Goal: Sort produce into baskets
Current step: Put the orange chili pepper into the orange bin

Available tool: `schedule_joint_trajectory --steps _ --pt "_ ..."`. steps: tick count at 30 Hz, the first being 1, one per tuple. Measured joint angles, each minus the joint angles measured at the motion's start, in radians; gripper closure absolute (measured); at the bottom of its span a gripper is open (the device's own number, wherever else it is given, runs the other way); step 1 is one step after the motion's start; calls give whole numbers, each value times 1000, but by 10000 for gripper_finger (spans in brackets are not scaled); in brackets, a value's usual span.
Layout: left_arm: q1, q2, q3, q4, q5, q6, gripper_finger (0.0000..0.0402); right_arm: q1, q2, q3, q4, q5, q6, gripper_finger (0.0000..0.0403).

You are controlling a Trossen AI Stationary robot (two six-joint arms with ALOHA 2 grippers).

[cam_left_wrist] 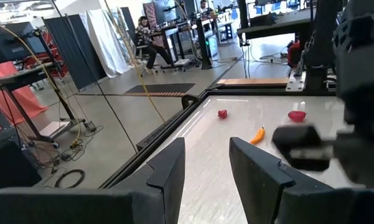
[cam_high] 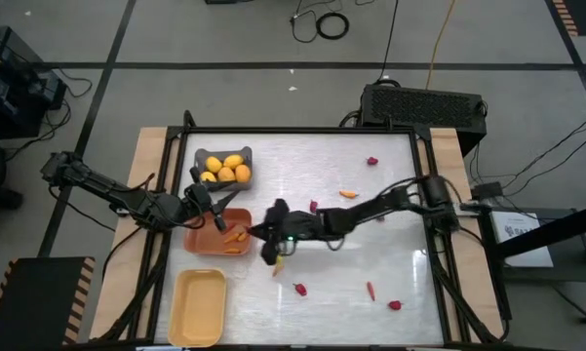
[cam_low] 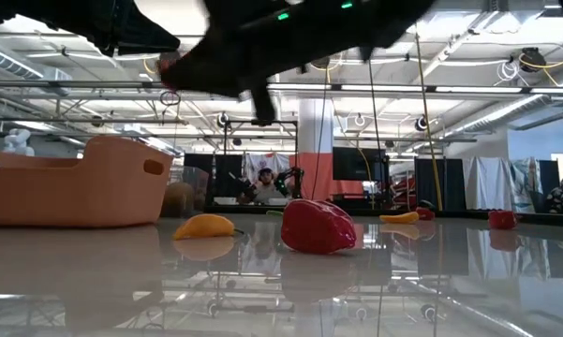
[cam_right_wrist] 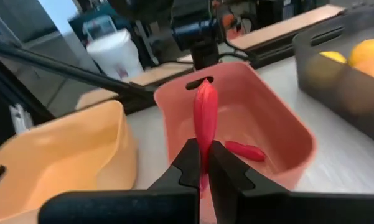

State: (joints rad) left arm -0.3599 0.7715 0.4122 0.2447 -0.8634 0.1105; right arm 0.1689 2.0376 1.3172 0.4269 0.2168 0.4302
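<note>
bright overhead lighting | glossy table [cam_low: 431,271] reflections | foreground fingers [cam_right_wrist: 190,163] blurred

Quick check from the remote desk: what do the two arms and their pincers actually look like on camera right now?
Both arms are dark, almost black, slim and jointed. The right arm shows small green indicator lights near its wrist and a thin cable looping by its base. The left pincer has two flat, squared, matte black fingers. The right pincer has narrower black fingers tapering to their tips. No printed markings are legible.

The white counter [cam_high: 390,224] is occupied by three baskets: grey [cam_high: 223,168] beyond the orange basket [cam_high: 203,240], yellow [cam_high: 198,307] before it, produce scattered beside.
</note>
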Motion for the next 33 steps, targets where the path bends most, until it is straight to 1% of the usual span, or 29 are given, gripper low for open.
schedule_joint_trajectory --steps 5,10,18,30,33 --pt "0 0 0 0 0 1 267 -19 103 170 -138 -38 -46 394" --pt "0 0 0 0 0 7 267 -20 170 248 -158 -40 -61 384" --pt "0 0 0 0 0 8 267 -20 189 268 -156 -37 -106 356" --pt "0 0 0 0 0 7 267 -20 188 268 -158 -37 -103 309" --pt "0 0 0 0 0 7 267 -20 173 268 -190 -38 -102 300"
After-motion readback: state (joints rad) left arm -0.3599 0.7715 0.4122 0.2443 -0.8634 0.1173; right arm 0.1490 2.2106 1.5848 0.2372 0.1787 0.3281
